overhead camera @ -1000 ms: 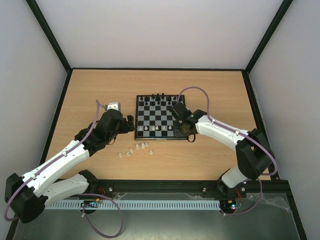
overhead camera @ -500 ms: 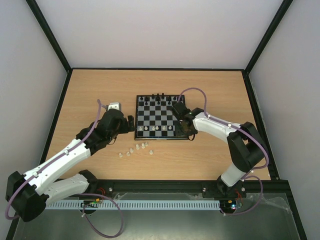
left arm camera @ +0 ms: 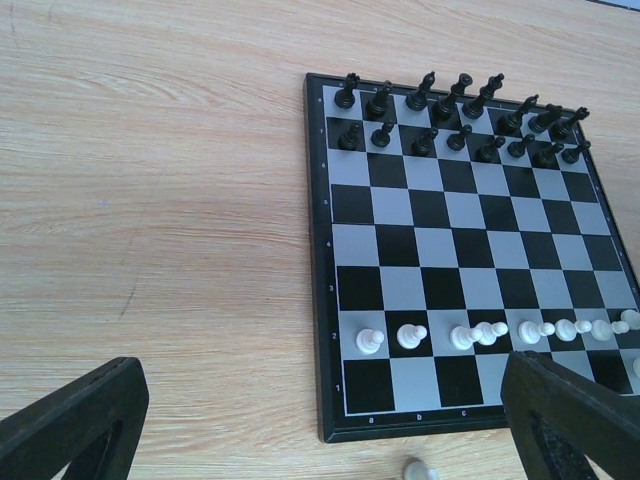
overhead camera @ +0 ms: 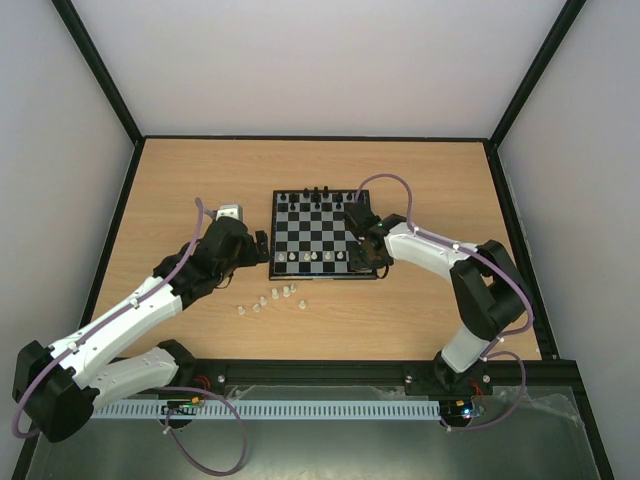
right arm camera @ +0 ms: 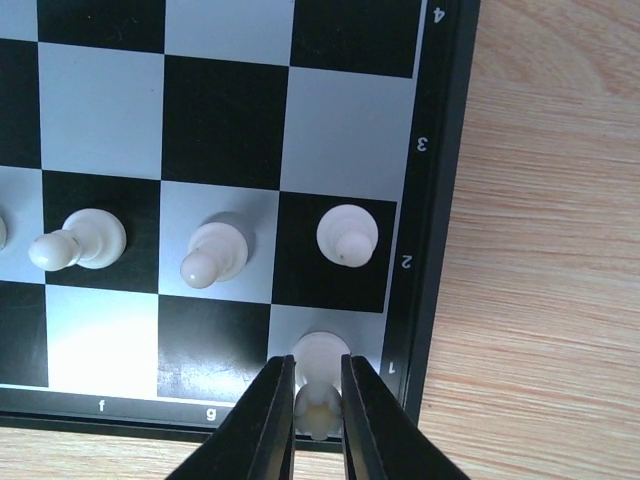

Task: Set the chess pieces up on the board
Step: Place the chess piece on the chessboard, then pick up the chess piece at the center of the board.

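Observation:
The board lies mid-table, with black figures along its far rows and white pawns in the second near row. My right gripper is shut on the top of a white chess piece. The piece's round base sits over the pale corner square in row 1, just in front of a pawn. In the top view the right gripper is at the board's near right corner. The left gripper hovers wide open beside the board's near left corner, with nothing between its fingers.
Several loose white chess pieces stand in a short row on the wooden table just in front of the board's left end. One of them shows at the bottom of the left wrist view. The enclosure's walls border the table.
The right arm's elbow has folded inward and its gripper has shifted slightly at the board's near right corner. The left arm has barely moved.

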Available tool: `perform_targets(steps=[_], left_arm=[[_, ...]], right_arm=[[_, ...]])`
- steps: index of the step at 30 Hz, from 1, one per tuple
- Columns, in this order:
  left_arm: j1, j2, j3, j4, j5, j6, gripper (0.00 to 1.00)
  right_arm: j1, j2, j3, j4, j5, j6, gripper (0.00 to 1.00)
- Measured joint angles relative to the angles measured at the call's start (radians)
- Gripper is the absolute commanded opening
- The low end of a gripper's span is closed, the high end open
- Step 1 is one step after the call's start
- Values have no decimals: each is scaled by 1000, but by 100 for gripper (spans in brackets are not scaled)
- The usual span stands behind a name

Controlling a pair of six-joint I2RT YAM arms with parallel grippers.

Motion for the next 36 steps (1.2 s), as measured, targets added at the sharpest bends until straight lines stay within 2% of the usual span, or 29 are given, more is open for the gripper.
perform_targets(steps=[6,10,17,26,30,36], left_arm=[[2,2,0,0,0,0,100],[2,2,0,0,0,0,99],[11,2,0,-1,3,-3,100],[41,-12,-90,-47,55,-87,100],[41,-32,-126,-105,120,-153,99],[41,-38,-98,-197,224,-230,100]], right_arm=[[-3,3,2,3,-8,-6,34],[-3,-5,11,-13,-8,-14,36],[-3,-96,33,-43,-16,-18,49],[-2,-246,56,-82,-121,-42,50],[9,-253,61,-82,-158,-56,50],[55,-254,61,-80,-181,-68,50]])
